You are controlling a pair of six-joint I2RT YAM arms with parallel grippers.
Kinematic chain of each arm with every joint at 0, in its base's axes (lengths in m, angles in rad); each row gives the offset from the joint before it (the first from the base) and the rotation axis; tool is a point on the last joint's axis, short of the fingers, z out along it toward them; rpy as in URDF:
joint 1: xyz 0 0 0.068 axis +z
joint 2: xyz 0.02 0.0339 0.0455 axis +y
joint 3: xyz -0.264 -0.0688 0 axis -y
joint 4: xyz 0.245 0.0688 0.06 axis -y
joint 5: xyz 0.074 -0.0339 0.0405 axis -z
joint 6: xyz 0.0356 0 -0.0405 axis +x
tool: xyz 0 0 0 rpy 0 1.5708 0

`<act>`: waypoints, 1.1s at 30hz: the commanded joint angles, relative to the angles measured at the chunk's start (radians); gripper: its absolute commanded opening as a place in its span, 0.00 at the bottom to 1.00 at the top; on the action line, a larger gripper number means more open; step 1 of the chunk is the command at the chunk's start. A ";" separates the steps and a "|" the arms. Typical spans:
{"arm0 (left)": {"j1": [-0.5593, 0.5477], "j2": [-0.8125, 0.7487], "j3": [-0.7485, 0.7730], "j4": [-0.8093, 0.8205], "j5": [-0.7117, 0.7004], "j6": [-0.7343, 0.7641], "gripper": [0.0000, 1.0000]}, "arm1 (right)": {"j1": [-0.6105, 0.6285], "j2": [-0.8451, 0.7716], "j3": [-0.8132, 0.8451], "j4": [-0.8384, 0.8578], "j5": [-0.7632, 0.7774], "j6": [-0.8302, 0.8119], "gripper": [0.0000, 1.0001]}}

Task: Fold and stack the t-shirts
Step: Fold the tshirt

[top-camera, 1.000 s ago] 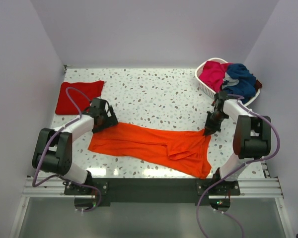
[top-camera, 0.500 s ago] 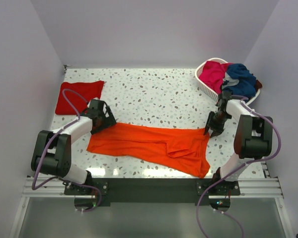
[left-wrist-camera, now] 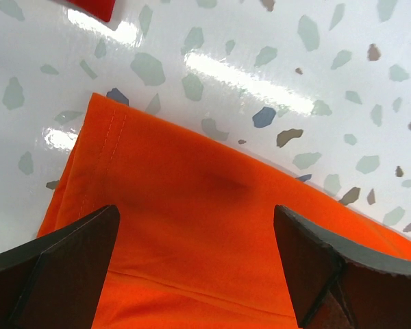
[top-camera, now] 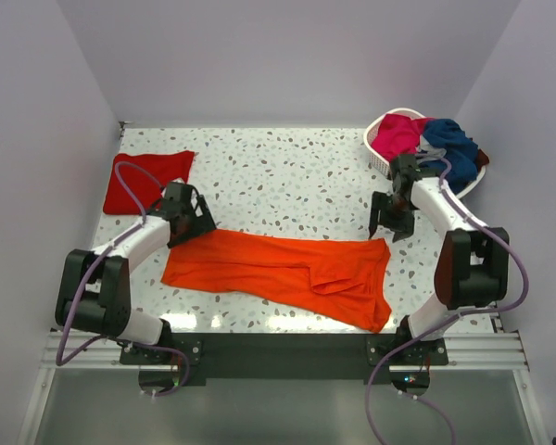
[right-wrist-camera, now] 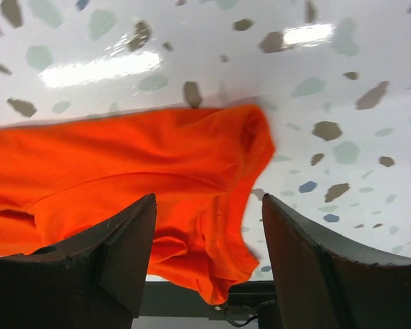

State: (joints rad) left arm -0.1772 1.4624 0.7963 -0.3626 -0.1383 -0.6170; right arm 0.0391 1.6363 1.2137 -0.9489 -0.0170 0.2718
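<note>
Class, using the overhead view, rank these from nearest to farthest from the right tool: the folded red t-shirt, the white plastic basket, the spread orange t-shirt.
1. Spread orange t-shirt, just below the right tool, on the near side.
2. White plastic basket, beyond it in the far right corner.
3. Folded red t-shirt, far off on the left side.

Desk (top-camera: pixel 296 176): white, glossy, speckled with grey, tan and blue chips; bright light glare shows in strips on it in both wrist views. White basket (top-camera: pixel 377 159): lattice sides, set at the far right corner of the desk, close by the right wall. Walls (top-camera: pixel 287 56): plain pale lavender on three sides. Near edge: silver rail (top-camera: pixel 83 349), black mounting plate (top-camera: pixel 287 345) at its middle.
</note>
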 commanded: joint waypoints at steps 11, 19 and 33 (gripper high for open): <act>-0.056 -0.160 -0.094 0.088 0.065 0.034 1.00 | 0.088 0.014 -0.108 0.039 -0.162 0.027 0.67; -0.087 -0.145 -0.137 0.083 0.060 0.014 1.00 | 0.090 0.060 -0.163 0.088 -0.201 0.035 0.67; -0.088 -0.057 -0.215 0.094 0.052 -0.004 1.00 | 0.090 0.317 0.005 0.173 -0.147 0.081 0.67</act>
State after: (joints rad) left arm -0.2634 1.3670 0.6411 -0.2752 -0.0956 -0.5926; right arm 0.1253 1.8458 1.1301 -0.9295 -0.1860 0.3416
